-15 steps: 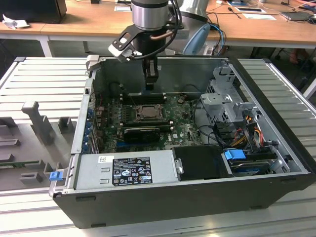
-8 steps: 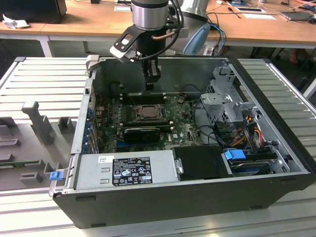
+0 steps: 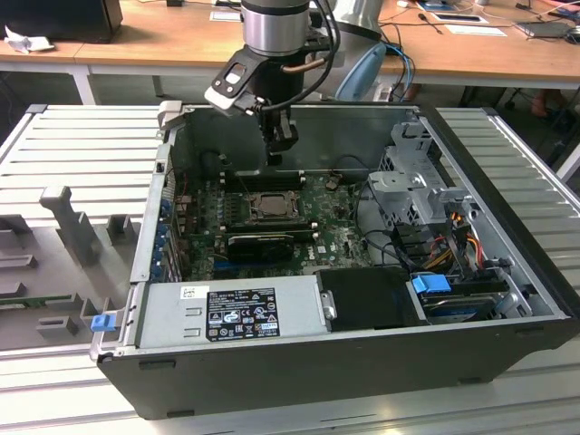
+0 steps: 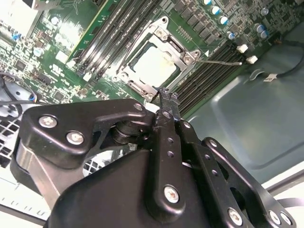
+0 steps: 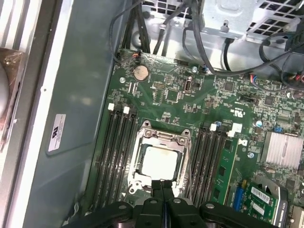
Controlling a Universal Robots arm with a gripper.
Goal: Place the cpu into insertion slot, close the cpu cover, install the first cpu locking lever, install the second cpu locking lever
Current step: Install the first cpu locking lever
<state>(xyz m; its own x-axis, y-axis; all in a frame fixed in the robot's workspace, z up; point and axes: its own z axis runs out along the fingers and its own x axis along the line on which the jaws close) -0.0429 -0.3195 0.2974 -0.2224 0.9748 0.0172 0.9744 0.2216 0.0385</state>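
Roughly above cpu point(image 5: 159, 161), claw point(image 5: 161, 190) closed; white label point(image 5: 61, 133) on case wall point(image 5: 80, 80).

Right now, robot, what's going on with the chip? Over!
Gripper shut, empty, just above the insertion slot edge. Cpu sits in it, cpu cover flat around. Nothing lying across it.

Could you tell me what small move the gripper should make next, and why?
Probably a short, slow descent. The gripper, shut, hangs above one edge of the cpu cover, which seems to lie flat around the seated cpu. In the exterior view it is well above the motherboard.
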